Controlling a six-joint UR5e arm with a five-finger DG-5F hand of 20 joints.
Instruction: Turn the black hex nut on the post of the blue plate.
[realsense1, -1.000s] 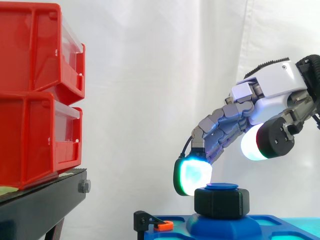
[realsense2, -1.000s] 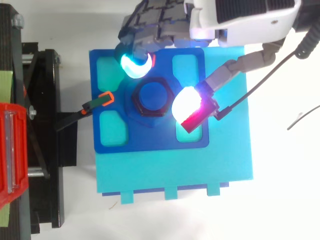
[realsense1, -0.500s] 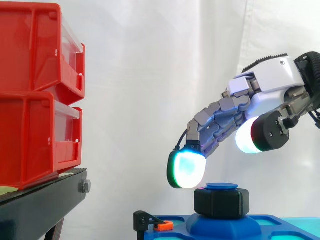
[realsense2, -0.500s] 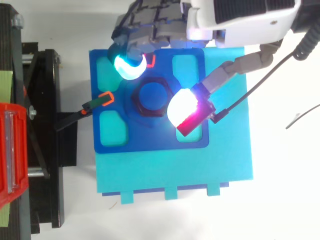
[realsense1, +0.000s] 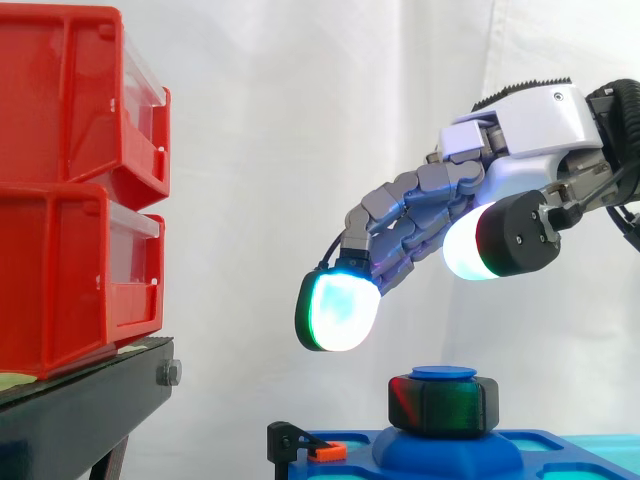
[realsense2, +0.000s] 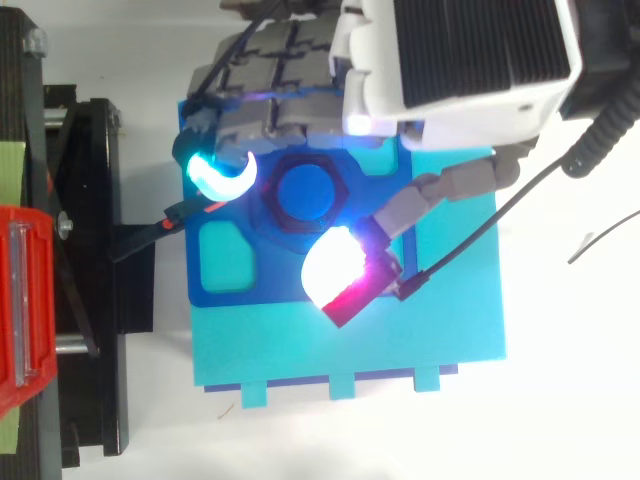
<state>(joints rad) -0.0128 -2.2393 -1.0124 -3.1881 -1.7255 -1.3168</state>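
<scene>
— Starting nearest: what to note?

— At the near left, stacked red plastic bins on a black stand. Then the white-and-grey robot hand, reaching in from the right, palm down, sloping down toward the left.

— Holding anything?

— Nothing. Loosely bent and spread wide, clear of everything below. Closest of it, the thumb's white-glowing pad, hanging above and right of the black hex nut, well apart from it.

— And the nut itself?

— Seated on the round blue post at the middle of the dark blue plate. Axis upright, flat faces turned outward, with the post's cap just above it. Tinted red and green by the glow. Under the plate, a turquoise base; at the plate's left edge, a black clamp with an orange tip.

— Farther back?

— Beyond the post, the fingers' green-cyan pad, above and left of the nut, not touching. Behind all of it, the white curtain.
</scene>
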